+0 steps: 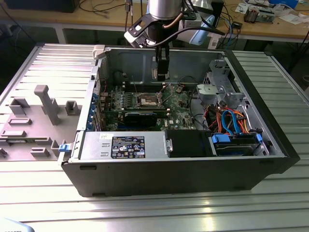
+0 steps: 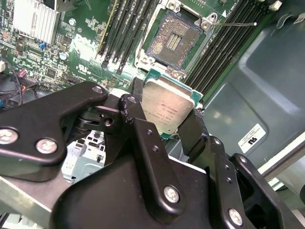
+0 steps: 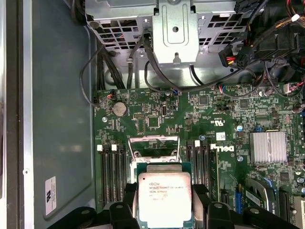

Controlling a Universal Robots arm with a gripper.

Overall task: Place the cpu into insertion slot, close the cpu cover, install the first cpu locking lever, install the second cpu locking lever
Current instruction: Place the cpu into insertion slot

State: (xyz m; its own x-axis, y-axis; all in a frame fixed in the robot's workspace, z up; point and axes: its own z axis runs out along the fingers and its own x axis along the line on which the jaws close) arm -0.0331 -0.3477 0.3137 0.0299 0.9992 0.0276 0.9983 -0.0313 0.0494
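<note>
Green motherboard [image 3: 214,119] behind, silver-topped cpu [image 3: 164,195] in pincer [image 3: 164,204]

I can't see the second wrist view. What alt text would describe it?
A black gripper clamps a small flat silver-topped square cpu by two edges, close to the open, empty socket on a green motherboard, with black memory slots on both sides.

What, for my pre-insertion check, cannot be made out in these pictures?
- Underside of the cpu: turned away in both wrist views.
- One cpu corner: behind the gripper in the second wrist view.
- Pins of the socket: too small in the exterior view.
</note>
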